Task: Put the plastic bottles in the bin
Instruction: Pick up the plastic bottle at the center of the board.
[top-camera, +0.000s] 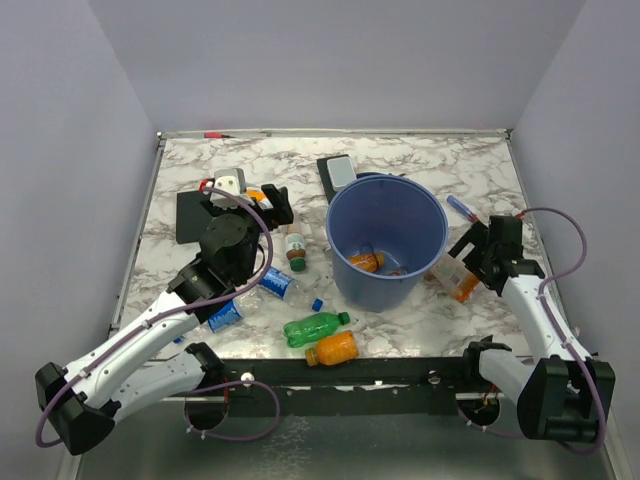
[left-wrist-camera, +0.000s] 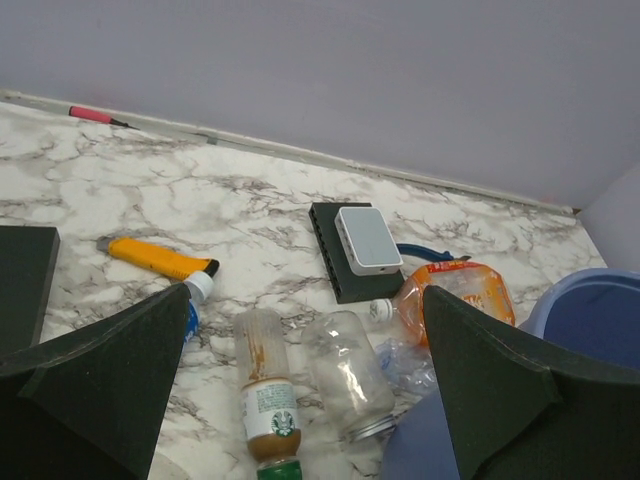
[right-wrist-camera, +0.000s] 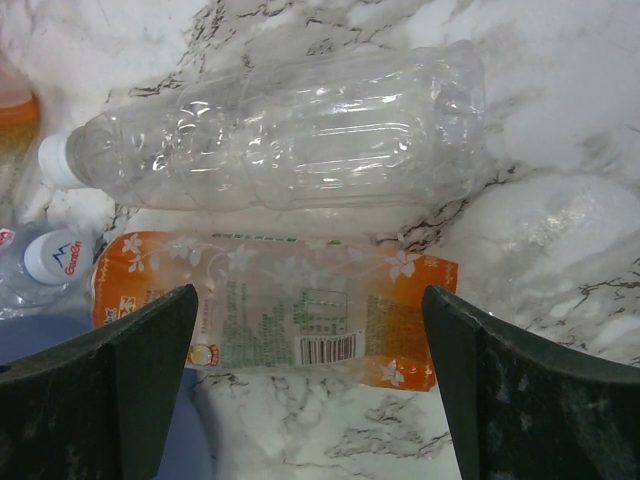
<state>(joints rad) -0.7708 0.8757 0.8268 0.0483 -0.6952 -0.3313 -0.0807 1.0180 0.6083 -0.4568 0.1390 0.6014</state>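
Note:
The blue bin (top-camera: 385, 240) stands mid-table with an orange bottle (top-camera: 366, 261) inside. My left gripper (top-camera: 272, 207) is open and empty, above a brown bottle with a green cap (left-wrist-camera: 266, 400) and a clear jar (left-wrist-camera: 350, 373); the bin's rim (left-wrist-camera: 590, 315) is at its right. My right gripper (top-camera: 478, 250) is open just right of the bin, its jaws either side of an orange-labelled bottle (right-wrist-camera: 270, 310), with a clear bottle (right-wrist-camera: 290, 130) lying beyond it. A green bottle (top-camera: 316, 327), an orange bottle (top-camera: 333, 348) and a clear blue-labelled bottle (top-camera: 272, 283) lie in front.
A flat black rectangle (top-camera: 190, 215) and an orange utility knife (left-wrist-camera: 160, 258) lie at the left. A black box with a white device (left-wrist-camera: 360, 245) sits behind the bin. A pink marker (top-camera: 213, 133) lies along the back wall. A small white-capped bottle (right-wrist-camera: 50, 262) touches the bin.

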